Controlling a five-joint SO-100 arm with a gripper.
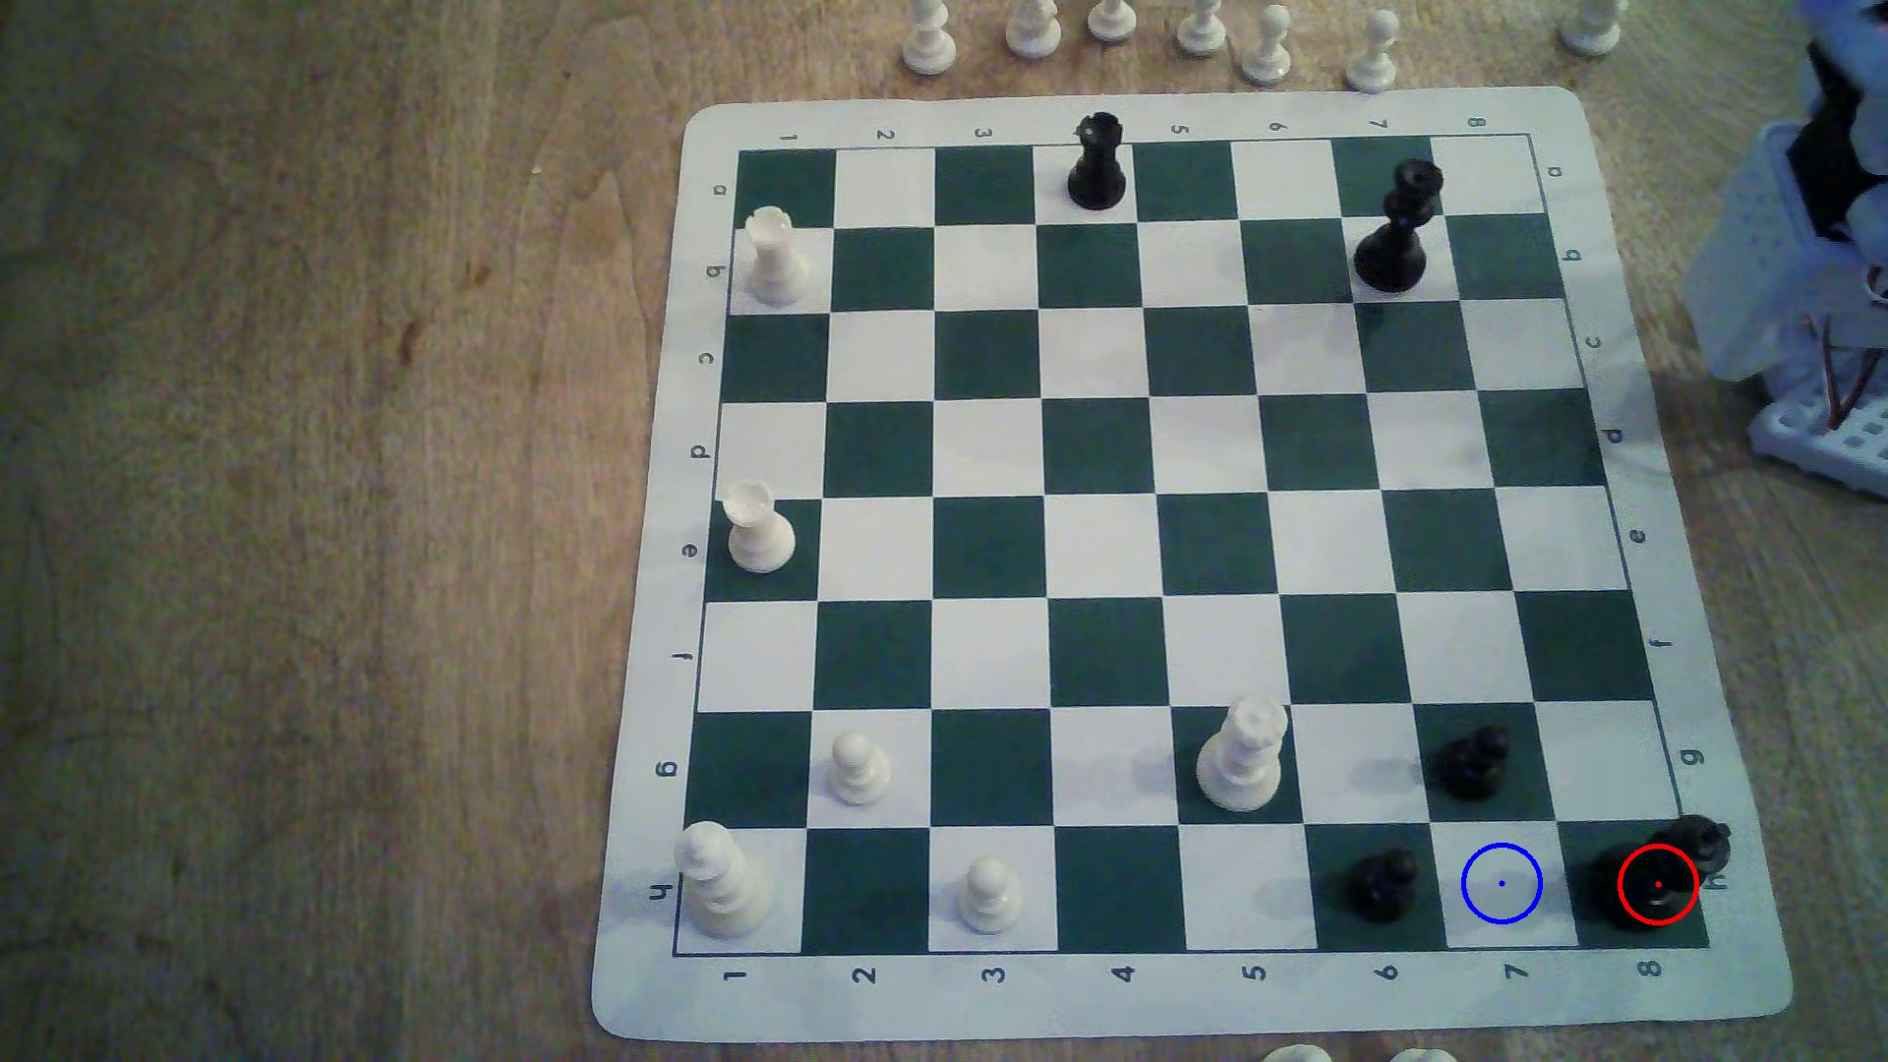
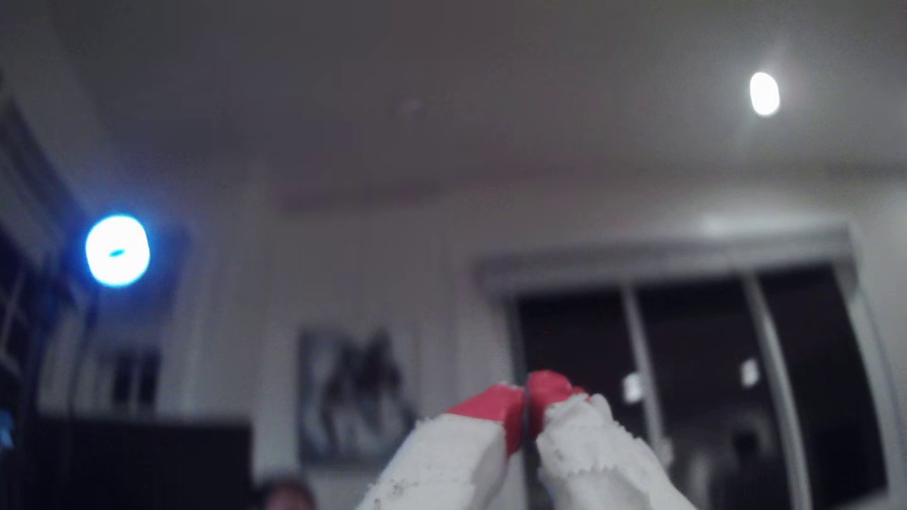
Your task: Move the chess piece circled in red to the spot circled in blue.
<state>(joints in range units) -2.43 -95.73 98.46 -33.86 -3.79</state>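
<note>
- The hand (image 2: 525, 392) points up into a room in the wrist view, its two red-tipped white fingers (image 2: 491, 407) pressed together with nothing between them; behind it, blurred, are a ceiling, a dark window and a bright blue-white lamp (image 2: 118, 250).
- In the exterior view, part of the white robot arm (image 1: 1808, 266) stands beside the chessboard (image 1: 1144, 991) at that view's right edge, cut off by the frame.
- The chess piece circled in red (image 1: 1655, 883) stands on the dark green corner square h8, at the exterior view's lower right. It is glossy black, with a wide round base and a knobbed top that leans out toward the board's border; against the dark square its outline is hard to make out.
- The spot circled in blue (image 1: 1501, 883) is the bare white square h7, just beside the piece on the exterior view's left.
- Black pawns stand on h6 (image 1: 1381, 883) and g7 (image 1: 1473, 764), both near the blue ring.
- White pieces (image 1: 1032, 31) line the wooden tabletop (image 1: 307, 511) beyond the board's far edge, partly cut off.
</note>
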